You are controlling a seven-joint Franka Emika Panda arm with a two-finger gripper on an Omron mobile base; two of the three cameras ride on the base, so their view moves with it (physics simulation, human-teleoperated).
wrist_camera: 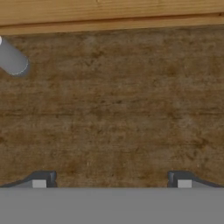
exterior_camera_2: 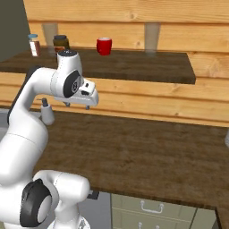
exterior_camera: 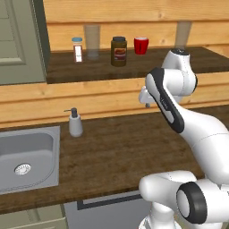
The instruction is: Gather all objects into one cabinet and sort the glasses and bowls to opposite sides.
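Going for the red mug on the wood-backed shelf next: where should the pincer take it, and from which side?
Grip the red mug across its round body, coming from the open front of the shelf. It stands upright with free space on both sides; the brown jar stands apart on its left. The handle is visible on the mug's left side, but the walls are the safest hold.

Soap dispenser (exterior_camera: 75,124) beside sink (exterior_camera: 27,159); jar (exterior_camera: 119,51) on shelf (exterior_camera: 134,65).

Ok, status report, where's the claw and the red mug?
Claw open, empty, over bare counter. Red mug up on wooden shelf, untouched. Nothing blocking.
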